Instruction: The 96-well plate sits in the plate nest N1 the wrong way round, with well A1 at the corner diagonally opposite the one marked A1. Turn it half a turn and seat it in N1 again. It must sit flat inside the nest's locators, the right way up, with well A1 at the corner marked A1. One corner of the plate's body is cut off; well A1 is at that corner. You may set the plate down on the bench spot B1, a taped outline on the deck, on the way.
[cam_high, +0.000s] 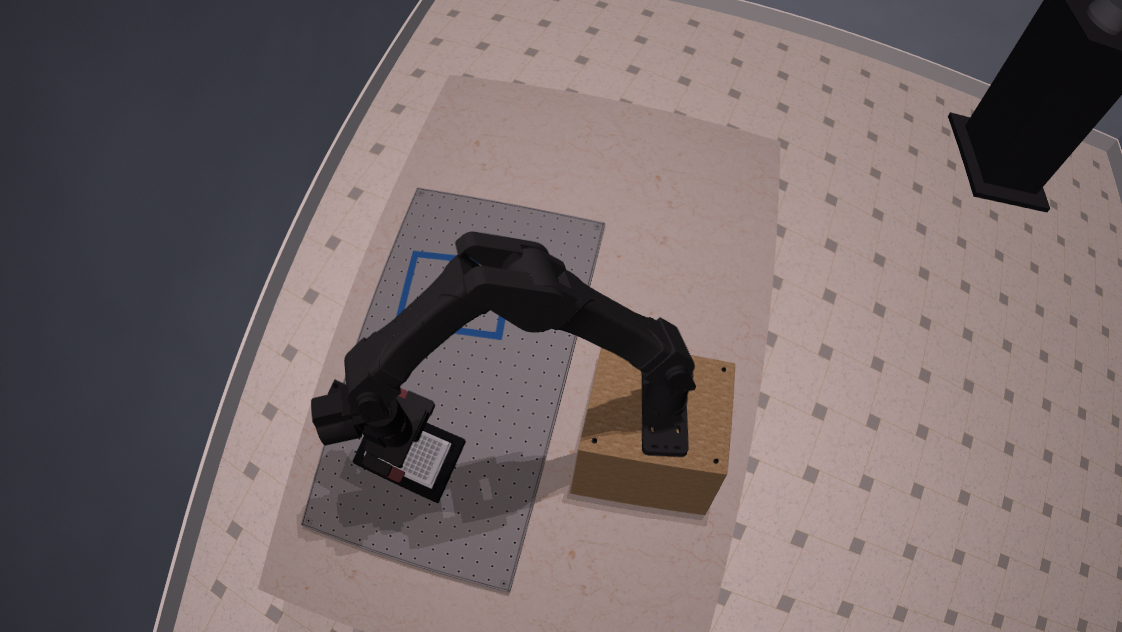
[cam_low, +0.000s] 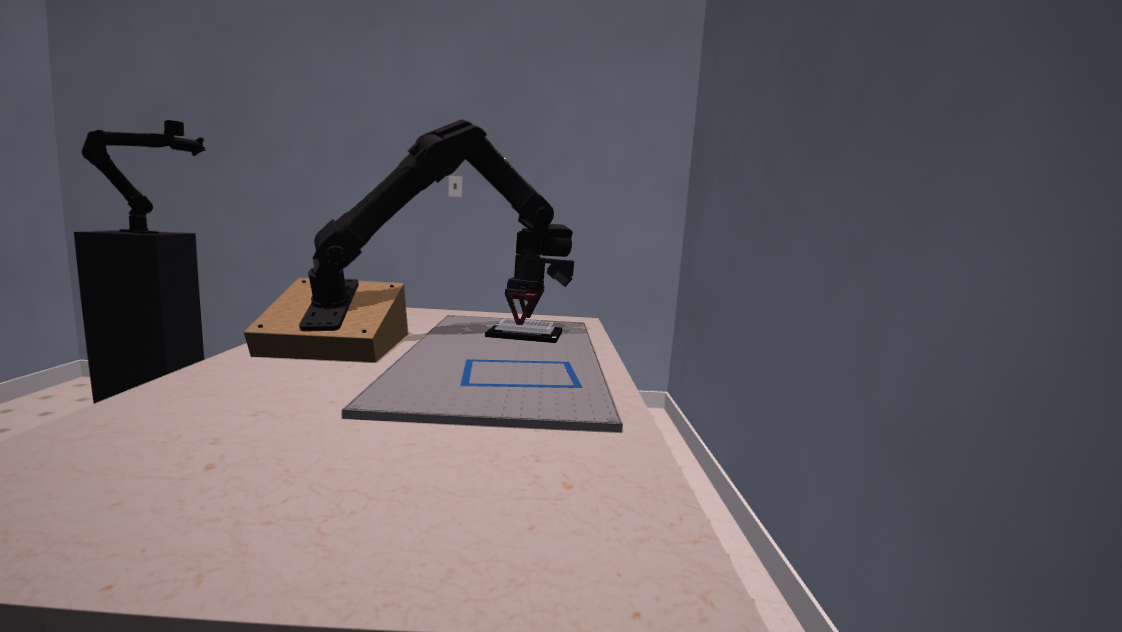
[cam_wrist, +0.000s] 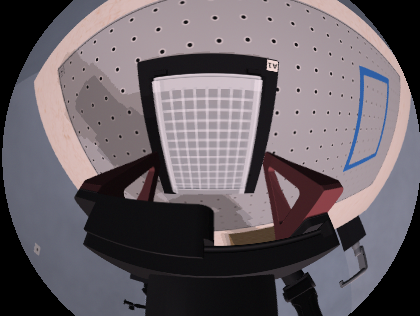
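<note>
Hanging wide open w/ nothing gripped, the claw (cam_wrist: 211, 182) is seen straddling the plate's (cam_wrist: 205, 134) 6 o'clock end, nest (cam_wrist: 148, 108) underneath.

White plate (cam_wrist: 208, 134) flat in black nest (cam_wrist: 148, 122)

White gridded plate (cam_wrist: 208, 137) (seemingly black nest (cam_wrist: 149, 121))

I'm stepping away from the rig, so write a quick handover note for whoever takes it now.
Gripper: fully open, holding nothing, low over one end of the 96-well plate, fingers straddling it.
Plate: in nest N1 on the perforated deck.
Bench spot B1: blue outline, nothing on it.
Done: approach only.
Left: grasp, lift, half turn, reseat with A1 at the marked corner.
</note>
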